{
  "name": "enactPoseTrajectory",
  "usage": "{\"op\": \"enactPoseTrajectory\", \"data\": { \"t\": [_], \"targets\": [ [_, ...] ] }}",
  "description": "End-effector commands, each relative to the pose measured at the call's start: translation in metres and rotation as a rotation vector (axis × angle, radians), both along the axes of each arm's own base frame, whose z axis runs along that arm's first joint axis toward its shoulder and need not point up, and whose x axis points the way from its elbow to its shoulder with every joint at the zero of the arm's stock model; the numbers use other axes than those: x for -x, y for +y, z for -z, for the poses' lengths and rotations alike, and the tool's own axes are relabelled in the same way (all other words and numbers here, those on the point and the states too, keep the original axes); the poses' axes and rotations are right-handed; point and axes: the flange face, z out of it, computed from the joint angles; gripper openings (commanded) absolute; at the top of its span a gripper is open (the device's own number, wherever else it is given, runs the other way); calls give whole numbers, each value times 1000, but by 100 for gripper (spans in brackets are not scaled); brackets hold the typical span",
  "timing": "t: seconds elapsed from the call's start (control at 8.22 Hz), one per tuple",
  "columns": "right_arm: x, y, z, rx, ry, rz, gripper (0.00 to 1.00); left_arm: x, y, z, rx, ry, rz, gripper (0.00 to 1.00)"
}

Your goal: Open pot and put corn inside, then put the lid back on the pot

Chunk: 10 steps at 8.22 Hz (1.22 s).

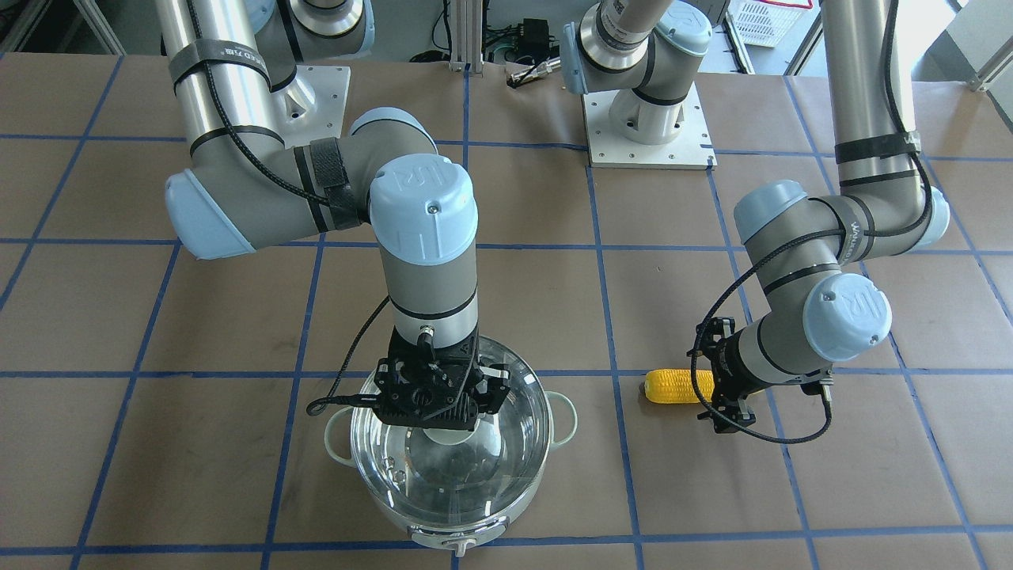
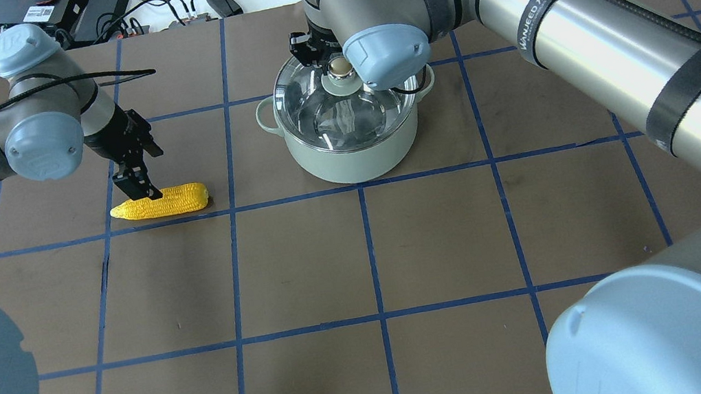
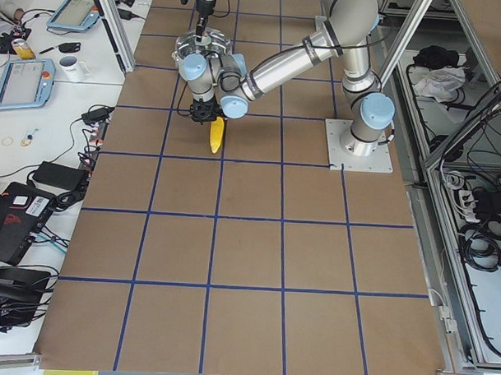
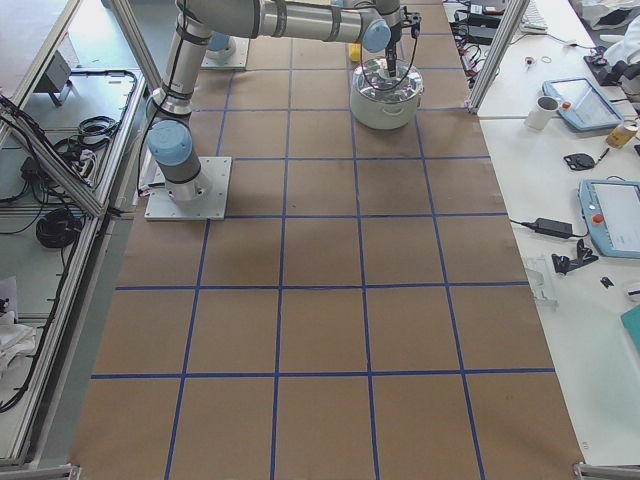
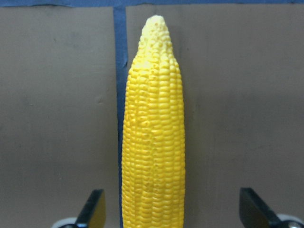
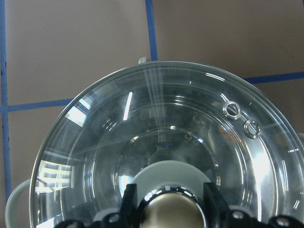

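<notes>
Corn (image 2: 162, 202) lies flat on the table (image 2: 440, 239) beside a blue tape line (image 5: 121, 57), apart from the pot (image 2: 351, 155) and on my left side of it. My left gripper (image 5: 173, 209) is down over the corn with the fingers spread wide, a clear gap on each side. The lid (image 6: 142, 123) sits on the pot. My right gripper (image 6: 168, 204) is at its knob (image 2: 341, 67), one finger close on either side. They press on the knob.
</notes>
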Motion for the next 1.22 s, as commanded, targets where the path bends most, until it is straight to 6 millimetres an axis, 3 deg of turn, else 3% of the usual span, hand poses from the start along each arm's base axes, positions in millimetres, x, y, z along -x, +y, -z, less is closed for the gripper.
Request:
{"op": "enactPoseTrajectory", "data": {
  "t": [0.0,0.12,0.37,0.49,0.61,0.73,0.85,1.1],
  "targets": [
    [3,6,-30,42,-12,-6,35,1,5,14,-26,1,-3,100],
    [7,16,-56,66,-9,-36,32,1,5,13,-24,1,-3,100],
    [45,40,-107,42,10,-52,30,0,5,23,-43,-2,-2,100],
    [85,56,-138,32,20,-58,30,-1,6,26,-50,-11,-2,100],
    [125,78,-155,-8,18,-57,30,-3,6,24,-52,-34,-2,100],
    [157,99,-171,-26,33,-71,30,-3,6,24,-54,-35,-5,94],
    [181,115,-181,-59,47,-71,30,-3,6,25,-54,-36,-11,79],
    [211,144,-199,-135,54,-79,30,-3,6,25,-56,-40,-41,55]
  ]
}}
